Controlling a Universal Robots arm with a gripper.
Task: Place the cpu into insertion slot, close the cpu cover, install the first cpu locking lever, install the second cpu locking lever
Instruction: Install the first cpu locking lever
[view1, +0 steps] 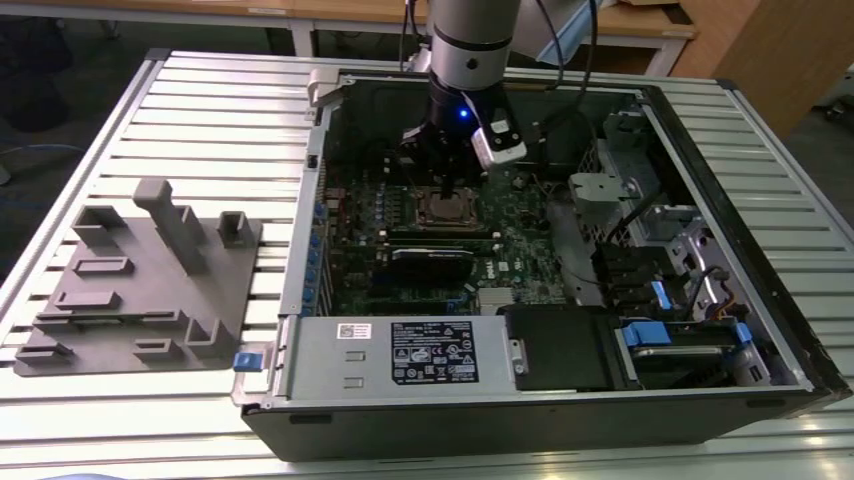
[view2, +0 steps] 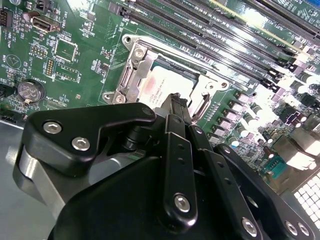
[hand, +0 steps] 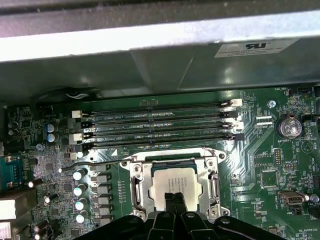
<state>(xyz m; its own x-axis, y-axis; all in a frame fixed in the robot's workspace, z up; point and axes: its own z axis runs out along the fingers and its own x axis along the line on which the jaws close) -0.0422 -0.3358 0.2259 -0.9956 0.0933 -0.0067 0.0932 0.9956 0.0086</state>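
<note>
One gripper (hand: 175, 197) | fingers (hand: 169, 205) pressed together, narrow | tips just above the cpu (hand: 176, 181) edge, contact unclear | cpu cover (hand: 136, 186) lies flat around the cpu.

Print on white label (view1: 434, 352) unreadable

I stand beside a wide metal table (view1: 200, 90) made of long silver slats, and the light from above makes its front edge shine pale. Behind it is a wooden desk (view1: 267, 15) with a light brown top, and at the exterior view's right stands a wooden cabinet (view1: 761, 45). The floor (view1: 120, 55) around them is dark grey.
</note>
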